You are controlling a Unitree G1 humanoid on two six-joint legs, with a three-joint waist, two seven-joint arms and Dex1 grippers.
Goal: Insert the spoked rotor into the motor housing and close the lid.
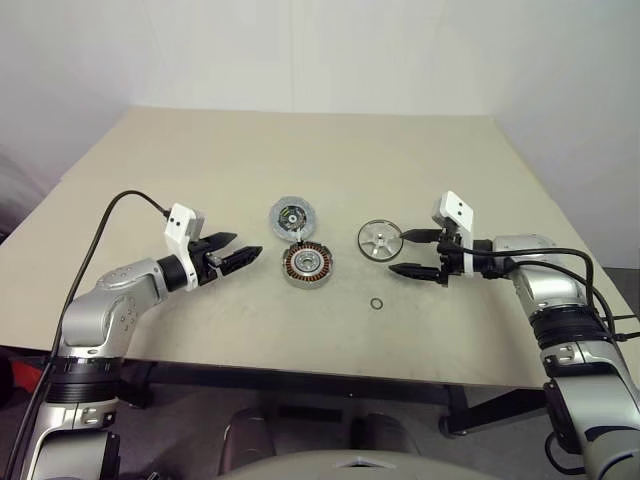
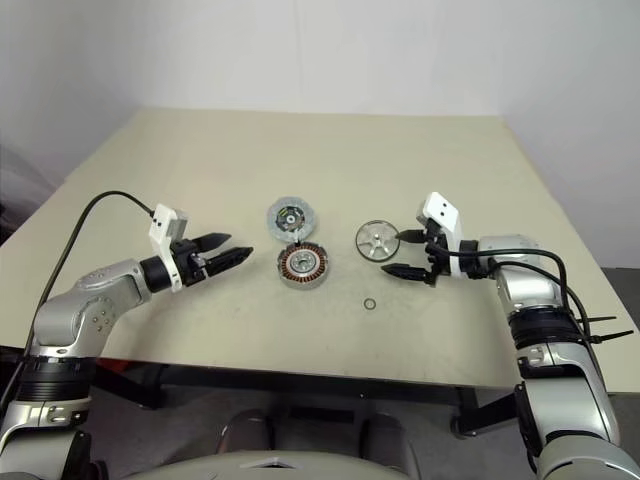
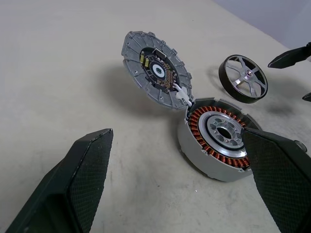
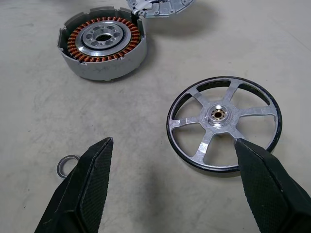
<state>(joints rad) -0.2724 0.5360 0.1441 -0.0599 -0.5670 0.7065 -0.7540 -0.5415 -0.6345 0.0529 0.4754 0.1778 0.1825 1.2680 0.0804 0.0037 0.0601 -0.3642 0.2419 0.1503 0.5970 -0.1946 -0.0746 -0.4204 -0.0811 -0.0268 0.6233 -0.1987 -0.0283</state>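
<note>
Bare metal all round: the spoked rotor [image 4: 224, 124] looks like a light, stiff silver wheel with a thin dark rim, and it lies flat on the beige surface [image 1: 300, 150], just right of the motor housing [image 1: 307, 264]. I judge it rigid but smooth, so likely to slip, and thin enough to be awkward to lift from flat; the rim, pinched across its width, seems the safest hold, since the spokes leave gaps. The housing sits open with its copper windings up, and the lid [image 1: 293, 217] lies beside it on the far side, dark face with small parts showing, seemingly joined to it by a small white piece. The right gripper [image 1: 413, 252] hovers just beside the rotor with its black fingers spread wide and nothing between them, angled down and inward. The left gripper [image 1: 237, 252], likewise spread and empty, points at the housing from the other side. A tiny grey ring [image 1: 376, 304] lies nearer.
</note>
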